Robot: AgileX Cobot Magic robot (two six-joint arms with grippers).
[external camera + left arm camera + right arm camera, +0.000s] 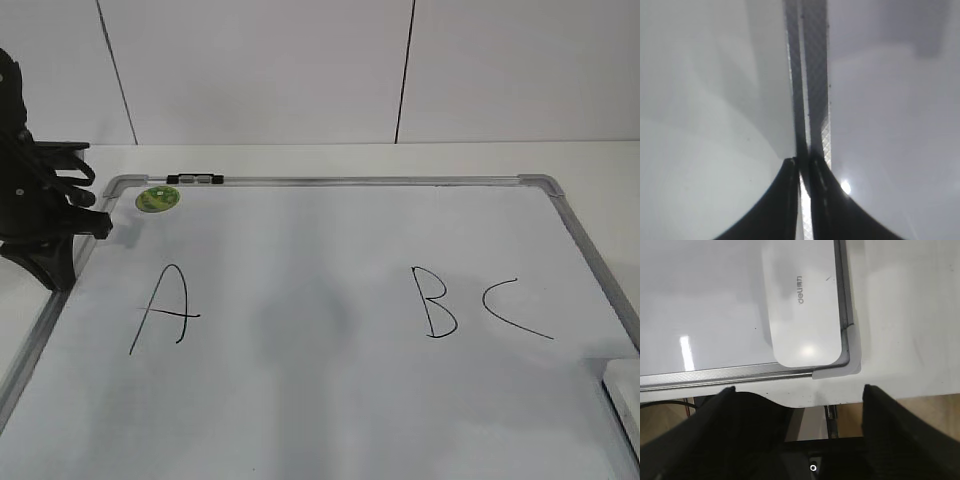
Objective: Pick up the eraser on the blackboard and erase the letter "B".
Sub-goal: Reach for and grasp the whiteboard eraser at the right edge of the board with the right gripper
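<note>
The right gripper (799, 390) hangs with its jaws spread wide, just off the blackboard's (715, 371) corner. At twelve o'clock from it, the white eraser (802, 305) lies flat in that corner, its top cut off. The left gripper (805, 172) appears pressed closed over the frame, though blur obscures it. The letter "B" (434, 302) sits between "A" (163, 308) and "C" (512, 308).
</note>
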